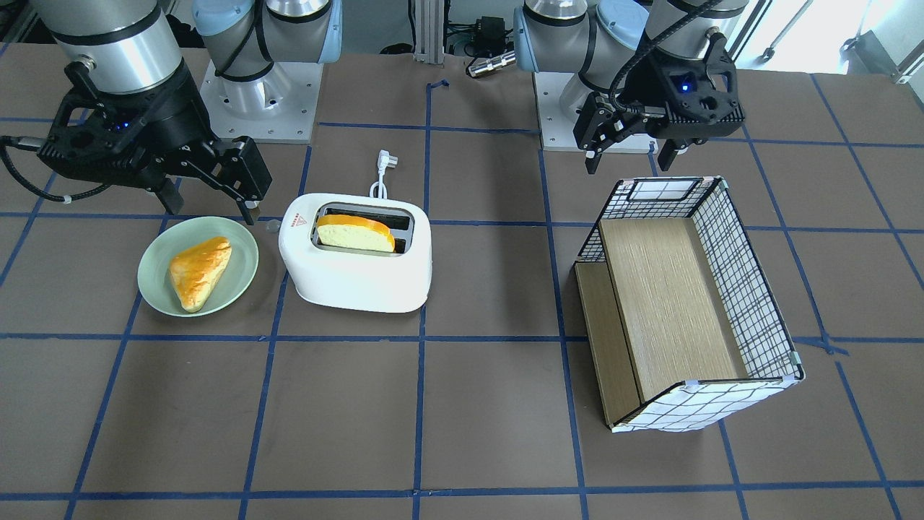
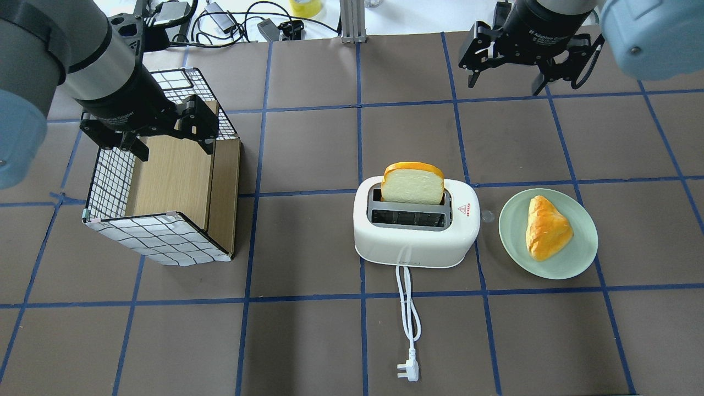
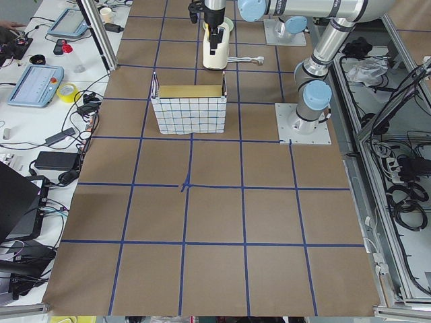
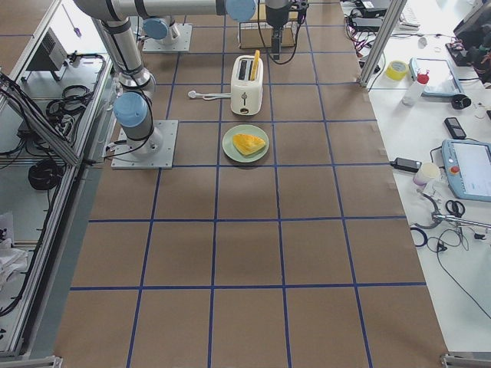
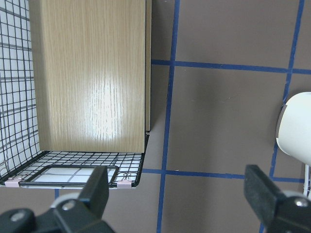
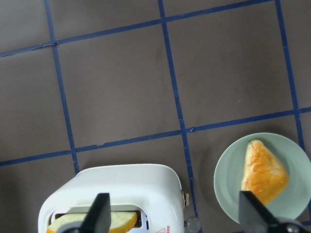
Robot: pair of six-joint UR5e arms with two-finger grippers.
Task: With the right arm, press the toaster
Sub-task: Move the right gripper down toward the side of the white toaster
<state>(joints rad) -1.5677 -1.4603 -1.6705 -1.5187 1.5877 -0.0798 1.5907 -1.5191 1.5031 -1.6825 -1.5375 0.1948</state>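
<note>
Toaster [image 2: 412, 247] mid-bench, beside green plate [image 2: 577, 254]. Right arm [image 1: 115, 36] jaws wide open, empty, clear of toaster; left arm [image 2: 93, 60] likewise. We see end knob [image 6: 184, 197] in right wrist view, not overhead; plug [image 2: 408, 371] overhead, not wrist.

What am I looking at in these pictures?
Two robot arms at a brown table, each ending in a black two-finger tool. Four pictures come from fixed cameras above, opposite and at the table's ends; two from cameras on the wrists. On the table: a white toaster with a bread slice in one slot, a green plate with a pastry, a wire basket. The right tool hangs near the toaster and plate, the left tool by the basket. Both are open, holding nothing.
</note>
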